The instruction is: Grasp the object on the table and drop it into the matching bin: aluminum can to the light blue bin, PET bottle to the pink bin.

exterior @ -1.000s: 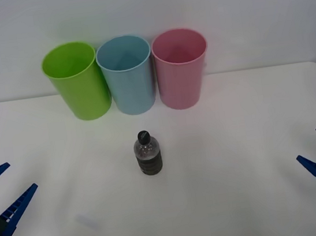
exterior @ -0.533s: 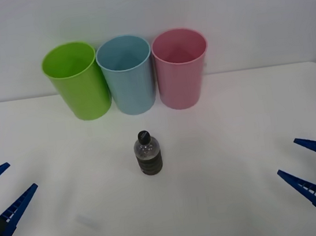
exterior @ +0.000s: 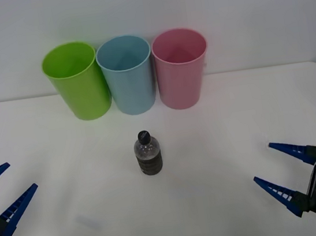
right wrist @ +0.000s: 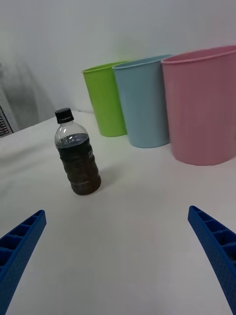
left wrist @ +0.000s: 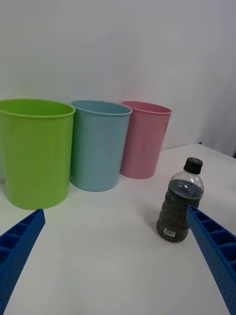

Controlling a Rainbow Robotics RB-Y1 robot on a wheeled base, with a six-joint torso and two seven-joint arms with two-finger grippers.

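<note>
PET bottle point(exterior: 148, 153) upright before three bins; right hand point(exterior: 283, 172) agape

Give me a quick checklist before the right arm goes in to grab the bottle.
1. PET bottle upright on the table, cap on: ok.
2. Right gripper open wide enough for the bottle: ok.
3. Path from right gripper to bottle free of other things: ok.
4. Pink bin upright, mouth open, beside the light blue bin: ok.
5. Left gripper open at the table's left edge, away from the bottle: ok.
6. Bottle weight or fill safe for the grip: cannot tell.
</note>
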